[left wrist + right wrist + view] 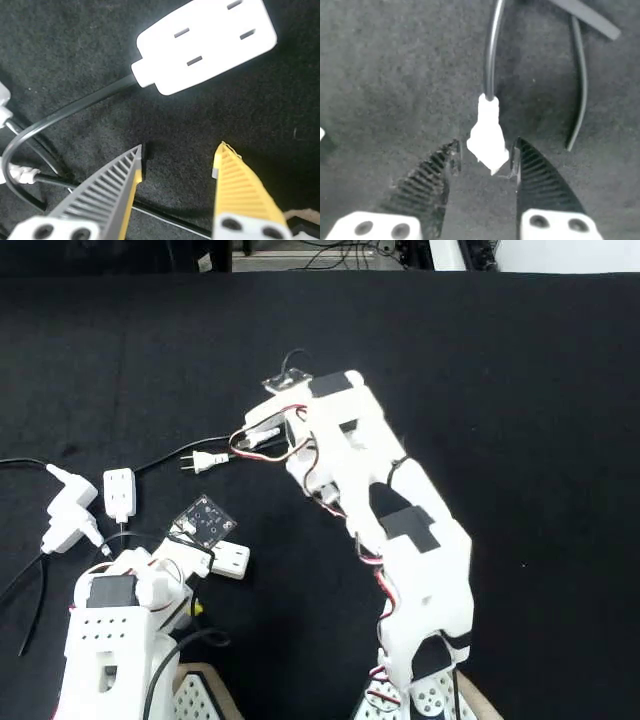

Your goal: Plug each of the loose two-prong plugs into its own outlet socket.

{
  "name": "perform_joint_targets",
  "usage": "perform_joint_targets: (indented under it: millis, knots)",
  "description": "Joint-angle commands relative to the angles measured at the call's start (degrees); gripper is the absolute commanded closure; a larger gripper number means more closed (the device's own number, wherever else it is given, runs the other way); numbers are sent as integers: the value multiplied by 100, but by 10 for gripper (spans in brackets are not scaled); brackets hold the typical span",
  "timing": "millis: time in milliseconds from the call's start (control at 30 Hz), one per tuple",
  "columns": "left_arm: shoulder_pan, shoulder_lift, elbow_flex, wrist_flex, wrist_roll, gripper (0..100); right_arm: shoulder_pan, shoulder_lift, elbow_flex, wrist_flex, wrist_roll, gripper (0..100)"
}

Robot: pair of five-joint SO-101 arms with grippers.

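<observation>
Right jaws spread, plug (487, 140) between tips; left jaws spread near outlet socket (205, 45).

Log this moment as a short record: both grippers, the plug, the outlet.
left gripper: open, over bare cloth, short of the outlet
outlet: white, slots facing the camera, the visible slots empty
right gripper: open, one finger on either side of the plug
plug: white, lying on the cloth, not in a socket
cable: black, runs from the plug away from the right gripper
</observation>
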Motion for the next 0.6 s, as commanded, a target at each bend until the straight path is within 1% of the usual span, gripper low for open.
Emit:
perform_joint_targets:
  millis: [0,67,167,200,267,467,567]
  knots:
    - [-66,-18,-13,-79,0,773,-88,84,-154,-18,0,832]
    - [-66,-18,-13,-79,0,773,-123,171,-242,-26,-9,848]
    - [-66,-18,-13,-79,0,773,-123,286,-488,-26,-53,967]
    - [-66,-18,-13,-79,0,773,-114,303,-576,-26,-132,988]
    - [-66,-18,-13,-79,-9,773,-114,321,-734,9,-273,973]
    - [-57,-18,-13,-79,-9,773,-149,321,-831,26,-281,983]
    - [-57,-18,-13,-79,-9,773,-149,347,-796,211,-246,953]
